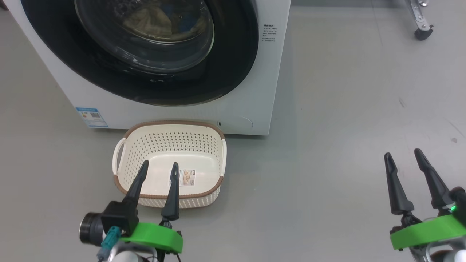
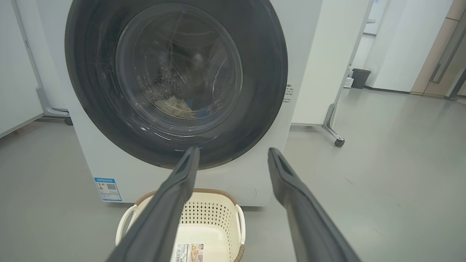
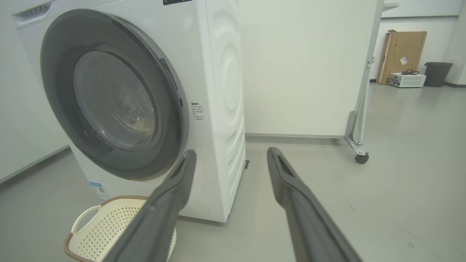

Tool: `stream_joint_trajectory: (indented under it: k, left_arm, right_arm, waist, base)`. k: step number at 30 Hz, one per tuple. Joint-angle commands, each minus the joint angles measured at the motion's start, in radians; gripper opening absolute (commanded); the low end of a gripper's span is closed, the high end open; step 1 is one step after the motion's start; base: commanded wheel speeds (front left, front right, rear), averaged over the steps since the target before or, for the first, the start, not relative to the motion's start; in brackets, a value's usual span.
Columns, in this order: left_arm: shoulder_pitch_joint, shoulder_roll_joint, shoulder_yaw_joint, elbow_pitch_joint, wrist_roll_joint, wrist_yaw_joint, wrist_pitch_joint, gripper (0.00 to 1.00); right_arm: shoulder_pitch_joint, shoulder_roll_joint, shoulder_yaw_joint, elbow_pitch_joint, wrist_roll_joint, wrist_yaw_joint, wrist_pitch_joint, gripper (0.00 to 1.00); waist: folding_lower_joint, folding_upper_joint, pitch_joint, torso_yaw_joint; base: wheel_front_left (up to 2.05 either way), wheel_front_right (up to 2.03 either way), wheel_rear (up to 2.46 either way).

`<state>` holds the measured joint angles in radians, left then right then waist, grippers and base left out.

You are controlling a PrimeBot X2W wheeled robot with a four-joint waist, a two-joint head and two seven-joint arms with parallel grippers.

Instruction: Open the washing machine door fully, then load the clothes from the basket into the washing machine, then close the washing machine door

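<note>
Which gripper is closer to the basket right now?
The left gripper: it reaches over the basket, while the right gripper hangs over the floor, far aside.

The large white front-loading washing machine [image 1: 278,91] has a round door [image 1: 236,54] with a glossy black rim and a blue label [image 1: 91,116] low on its front. Before the machine, the cream plastic basket [image 1: 174,145], dotted with holes, wears a brown rim and white handles.

Nothing legible; blue QR label [image 1: 91,116] and small notice [image 1: 269,34] on the washing machine [image 1: 164,116]; sticker [image 1: 188,177] in the basket [image 1: 171,143]; all too small.
</note>
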<state>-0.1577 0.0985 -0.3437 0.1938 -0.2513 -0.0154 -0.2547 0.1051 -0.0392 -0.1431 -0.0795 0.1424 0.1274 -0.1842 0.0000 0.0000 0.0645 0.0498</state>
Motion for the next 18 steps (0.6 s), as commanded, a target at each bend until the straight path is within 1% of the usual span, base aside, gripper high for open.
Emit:
stream_joint_trajectory:
  k: [1, 11, 12, 15, 18]
  left_arm:
    - [-0.031, 0.016, 0.031, -0.038, -0.008, 0.006, -0.001, 1.00]
    - [-0.041, 0.019, 0.029, -0.041, -0.001, 0.021, -0.003, 1.00]
    - [-0.001, 0.002, -0.005, -0.004, -0.005, 0.018, 0.000, 0.00]
    - [0.021, -0.003, -0.015, 0.045, -0.006, 0.016, 0.000, 0.00]
    - [0.023, -0.004, -0.006, 0.043, -0.039, 0.013, 0.006, 0.00]
  right_arm:
    - [-0.019, -0.011, 0.014, -0.040, 0.009, 0.003, 0.002, 1.00]
    - [-0.025, -0.011, 0.015, -0.041, 0.010, 0.003, -0.003, 1.00]
    - [0.000, 0.000, 0.000, -0.004, 0.008, 0.000, 0.000, 0.00]
    - [0.009, 0.008, 0.009, 0.052, 0.007, 0.000, 0.000, 0.00]
    - [0.006, 0.006, 0.013, 0.055, 0.043, 0.000, 0.004, 0.00]
  waist:
    - [0.0000, 0.0000, 0.002, 0.000]
    - [0.0000, 0.0000, 0.012, 0.004]
    - [0.0000, 0.0000, 0.012, 0.004]
    - [0.0000, 0.0000, 0.013, 0.004]
    - [0.0000, 0.0000, 0.011, 0.003]
  base:
    - [0.00, 0.00, 0.00]
    - [0.00, 0.00, 0.00]
    - [0.00, 0.00, 0.00]
    - [0.00, 0.00, 0.00]
    - [0.00, 0.00, 0.00]
